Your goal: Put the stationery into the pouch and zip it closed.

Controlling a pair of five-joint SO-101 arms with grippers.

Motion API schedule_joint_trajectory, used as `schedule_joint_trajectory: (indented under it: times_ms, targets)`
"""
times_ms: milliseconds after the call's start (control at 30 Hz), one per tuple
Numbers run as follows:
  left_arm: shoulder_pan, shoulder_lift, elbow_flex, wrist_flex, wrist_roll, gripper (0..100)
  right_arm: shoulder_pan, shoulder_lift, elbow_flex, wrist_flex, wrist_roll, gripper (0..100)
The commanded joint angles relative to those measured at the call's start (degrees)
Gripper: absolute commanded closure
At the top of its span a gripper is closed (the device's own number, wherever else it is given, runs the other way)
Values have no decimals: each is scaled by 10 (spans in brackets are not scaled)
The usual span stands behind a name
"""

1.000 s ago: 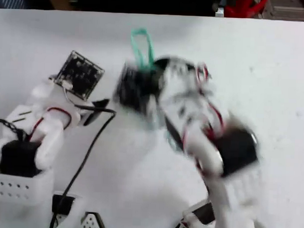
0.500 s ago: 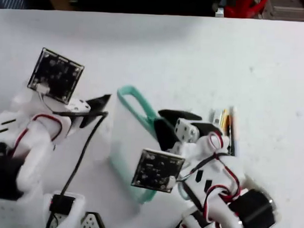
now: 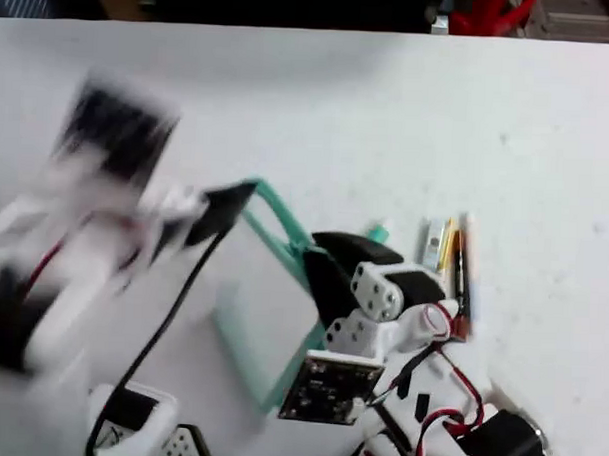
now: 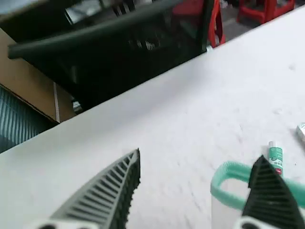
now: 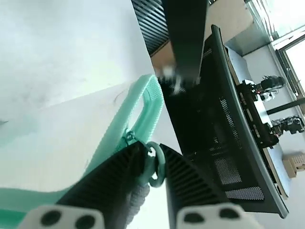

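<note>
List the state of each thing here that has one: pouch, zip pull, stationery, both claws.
pouch: flat on the table; how far the zip is open cannot be told.
right claw: shut on the zip pull.
zip pull: pinched in the right claw.
left claw: open, at the pouch's teal corner.
stationery: loose on the table, outside the pouch.

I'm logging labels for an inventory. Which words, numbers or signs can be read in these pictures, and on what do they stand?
No text can be read.
Small tube beside the pouch: green and red label print, too blurred to read.
Stationery next to the pouch: any markings are too small to read.
</note>
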Motion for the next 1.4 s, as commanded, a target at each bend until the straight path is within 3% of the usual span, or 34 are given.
schedule_joint_trajectory:
  times_ms: [0, 500, 733, 900, 1067, 1367]
  targets:
    - [26, 56, -3, -52, 1, 643, -19, -3, 10, 20, 7, 980]
    - [24, 124, 4, 49, -137, 679, -19, -27, 9, 17, 8, 980]
    - [24, 153, 17, 96, -142, 680, -17, -27, -20, 16, 7, 980]
    - [0, 108, -62, 127, -142, 680, -15, -22, -14, 15, 7, 980]
    - [32, 111, -34, 159, -139, 680, -17, -22, -7, 15, 5, 980]
    - [45, 51, -133, 154, -73, 703, -15, -25, -6, 18, 4, 980]
